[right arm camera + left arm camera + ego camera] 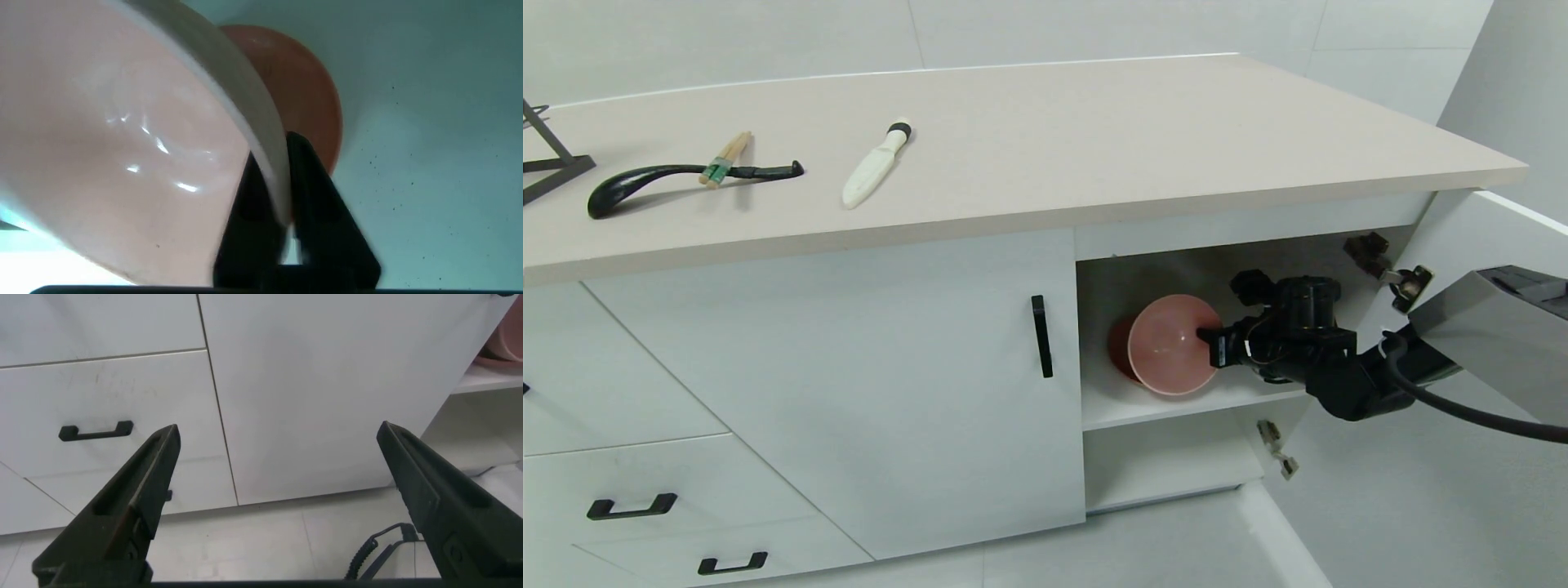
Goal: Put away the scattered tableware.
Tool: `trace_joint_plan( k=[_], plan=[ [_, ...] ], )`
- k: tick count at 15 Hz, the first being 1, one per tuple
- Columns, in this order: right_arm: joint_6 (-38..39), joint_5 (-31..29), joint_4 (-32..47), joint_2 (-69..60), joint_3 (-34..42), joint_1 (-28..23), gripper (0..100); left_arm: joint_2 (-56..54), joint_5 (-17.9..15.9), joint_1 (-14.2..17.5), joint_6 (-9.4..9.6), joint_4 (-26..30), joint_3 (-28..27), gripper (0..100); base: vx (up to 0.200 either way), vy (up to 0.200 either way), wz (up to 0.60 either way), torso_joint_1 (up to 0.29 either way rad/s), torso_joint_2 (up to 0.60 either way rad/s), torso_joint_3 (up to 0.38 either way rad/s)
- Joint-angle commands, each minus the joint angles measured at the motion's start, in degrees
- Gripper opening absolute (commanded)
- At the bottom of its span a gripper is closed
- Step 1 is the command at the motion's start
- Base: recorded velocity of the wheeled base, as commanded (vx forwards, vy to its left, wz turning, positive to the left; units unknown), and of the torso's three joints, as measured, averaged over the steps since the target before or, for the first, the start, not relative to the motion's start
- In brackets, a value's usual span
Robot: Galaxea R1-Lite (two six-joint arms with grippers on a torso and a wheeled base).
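Inside the open cabinet, my right gripper (1207,336) is shut on the rim of a pale pink bowl (1172,343), holding it tilted on edge just above the upper shelf (1143,404). In the right wrist view the gripper (278,220) pinches the pink bowl's (122,147) rim. A darker orange plate (1117,347) (306,90) sits behind it. On the counter (1094,139) lie a black ladle (645,180), a pair of chopsticks (725,159) and a white-handled utensil (874,163). My left gripper (278,457) is open and empty, low in front of the drawers.
A black stand (547,159) sits at the counter's far left. The left cabinet door with its black handle (1041,335) is closed; the right door (1478,237) stands swung open beside my right arm. Drawers with black handles (633,506) (96,430) are at lower left.
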Motion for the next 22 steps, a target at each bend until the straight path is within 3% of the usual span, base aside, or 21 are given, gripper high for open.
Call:
trace_joint_plan(
  k=[1, 6, 10, 13, 17, 22],
  plan=[
    [0.0, 0.0, 0.0, -0.1, 0.0, 0.0, 100, 0.1, 0.0, 0.0, -0.04, 0.0, 0.0, 100, 0.000, 0.000, 0.00, 0.000, 0.00, 0.000],
    [-2.6, 0.0, -2.2, -1.8, 2.2, 0.4, 100, 0.1, 0.0, 0.0, -0.04, 0.0, 0.0, 100, 0.000, 0.000, 0.00, 0.000, 0.00, 0.000],
    [-3.3, 0.1, -8.5, -7.2, 10.9, 1.3, 100, 0.1, 0.0, 0.0, -0.04, 0.0, 0.0, 100, 0.000, 0.000, 0.00, 0.000, 0.00, 0.000],
    [-6.5, 0.0, -21.4, -13.1, 26.3, 2.9, 100, 0.1, 0.0, 0.0, -0.04, 0.0, 0.0, 100, 0.000, 0.000, 0.00, 0.000, 0.00, 0.000],
    [-6.5, -3.3, -39.2, -23.4, 47.5, 9.6, 100, 0.1, -0.1, 0.0, 0.13, 0.0, 0.0, 100, 0.000, 0.000, 0.00, 0.000, 0.00, 0.000],
    [-6.5, -4.0, -39.7, -48.7, 65.6, 10.3, 100, 0.1, -0.1, 0.0, 0.13, 0.0, 0.0, 100, 0.000, 0.000, 0.00, 0.000, 0.00, 0.000]
  ],
)
